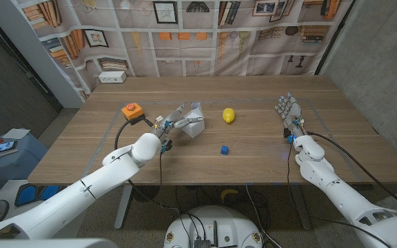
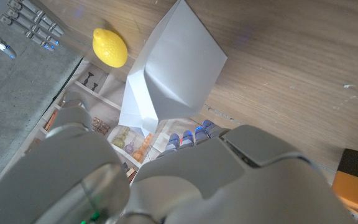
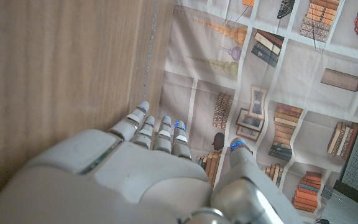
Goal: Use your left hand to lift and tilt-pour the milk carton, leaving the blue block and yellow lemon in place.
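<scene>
The white milk carton (image 1: 194, 118) stands upright left of the table's middle, and my left hand (image 1: 176, 123) hovers open by it, not holding it. The left wrist view has the carton (image 2: 173, 71) just beyond my left hand's fingertips (image 2: 189, 135). The yellow lemon (image 1: 229, 115) (image 2: 110, 47) lies on the table to the carton's right. The small blue block (image 1: 224, 149) sits nearer the front edge. My right hand (image 1: 289, 114) (image 3: 148, 168) waits at the table's right side, fingers stretched out and holding nothing.
An orange box with a red button (image 1: 131, 111) (image 2: 353, 186) and a black cable sits left of my left hand. A printed bookshelf backdrop (image 1: 205, 27) hangs behind the wooden table (image 1: 253, 165). A low blue-and-white side table (image 1: 5, 148) stands off the left edge.
</scene>
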You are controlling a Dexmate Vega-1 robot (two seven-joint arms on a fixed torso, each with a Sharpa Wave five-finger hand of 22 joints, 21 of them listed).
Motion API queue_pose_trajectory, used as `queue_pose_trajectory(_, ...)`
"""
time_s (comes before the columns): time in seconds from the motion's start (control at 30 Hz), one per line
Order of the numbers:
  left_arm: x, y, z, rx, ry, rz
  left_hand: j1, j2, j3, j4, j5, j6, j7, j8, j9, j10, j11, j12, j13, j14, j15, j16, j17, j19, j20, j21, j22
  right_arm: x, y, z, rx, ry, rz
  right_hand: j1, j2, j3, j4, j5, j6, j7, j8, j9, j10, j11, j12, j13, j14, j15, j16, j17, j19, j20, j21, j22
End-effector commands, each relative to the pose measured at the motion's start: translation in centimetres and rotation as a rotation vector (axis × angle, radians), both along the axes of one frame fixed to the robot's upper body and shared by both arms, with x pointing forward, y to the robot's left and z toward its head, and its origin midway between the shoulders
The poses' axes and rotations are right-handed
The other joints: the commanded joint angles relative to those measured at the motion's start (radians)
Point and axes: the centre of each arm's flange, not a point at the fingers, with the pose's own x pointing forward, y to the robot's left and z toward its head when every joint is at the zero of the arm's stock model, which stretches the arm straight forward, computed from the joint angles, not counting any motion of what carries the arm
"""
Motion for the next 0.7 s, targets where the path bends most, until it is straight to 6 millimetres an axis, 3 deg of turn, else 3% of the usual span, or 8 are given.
queue_pose_trajectory(0.03, -1.1, 1.6, 0.8, -0.090, -0.061, -0.033, -0.014, 0.002, -0.001, 0.005, 0.001, -0.066, -0.004, 0.004, 0.001, -0.123, -0.006, 0.011, 0.002, -0.101, 0.001, 0.011, 0.002, -0.030, -0.031, 0.010, 0.002, -0.8, 0.1, 0.4, -0.025, -0.006, -0.011, -0.001, 0.032, 0.006, 0.001, -0.004, 0.009, -0.004, 0.002, 0.003, 0.004, 0.001, 0.006, 0.002, -0.001, -0.004, 0.002, 0.004, 0.007, -0.008, 0.005, 0.004)
queue_pose_trajectory(0.5, -1.1, 4.3, 0.8, -0.245, -0.128, -0.064, -0.038, 0.025, 0.003, 0.008, 0.005, -0.006, -0.010, 0.012, 0.001, -0.065, -0.023, 0.029, 0.000, -0.048, -0.012, 0.025, 0.001, 0.024, -0.037, 0.028, 0.001, -2.0, 0.8, 2.2, -0.086, -0.019, -0.015, 0.002, 0.029, 0.007, -0.002, -0.004, 0.009, 0.003, 0.002, 0.003, 0.007, 0.001, 0.006, 0.001, -0.002, -0.037, 0.001, 0.003, 0.006, -0.041, 0.004, 0.003)
queue_pose_trajectory(0.7, -0.2, 5.4, 0.9, -0.299, -0.126, -0.109, -0.045, 0.031, 0.004, 0.009, 0.005, 0.006, -0.014, 0.014, 0.001, -0.052, -0.027, 0.031, 0.000, -0.040, -0.014, 0.025, 0.001, 0.030, -0.038, 0.028, 0.001, -2.1, 1.1, 2.7, -0.095, -0.022, 0.002, -0.001, 0.026, 0.006, -0.002, -0.005, -0.006, 0.022, -0.004, 0.002, 0.003, 0.001, 0.004, 0.000, -0.005, -0.040, -0.001, 0.002, -0.008, -0.056, -0.001, 0.003)
